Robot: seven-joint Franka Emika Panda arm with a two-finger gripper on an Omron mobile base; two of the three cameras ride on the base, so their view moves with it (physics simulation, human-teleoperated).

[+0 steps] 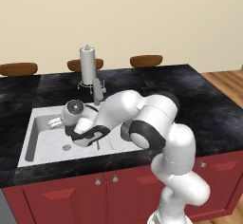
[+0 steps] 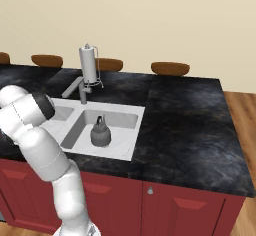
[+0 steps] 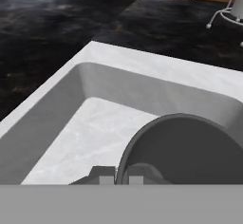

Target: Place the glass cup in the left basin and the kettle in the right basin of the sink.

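1. Left base view: one sink (image 1: 33, 137) sits in the black marble surface (image 1: 209, 109), and the arm reaches down into the left basin (image 1: 50, 144). One faucet (image 1: 98, 91) and one paper-towel roll (image 1: 87, 65) stand behind it. Three brown stool tops (image 1: 146, 60) line the far edge.
2. Right base view: one kettle (image 2: 100, 132) stands upright in the right basin (image 2: 122, 122). Four stool tops show along the far edge here.
3. Hand view: the claw (image 3: 116, 174) is pinched narrow on the rim of one glass cup (image 3: 190, 147), low inside a basin. No readable writing anywhere.
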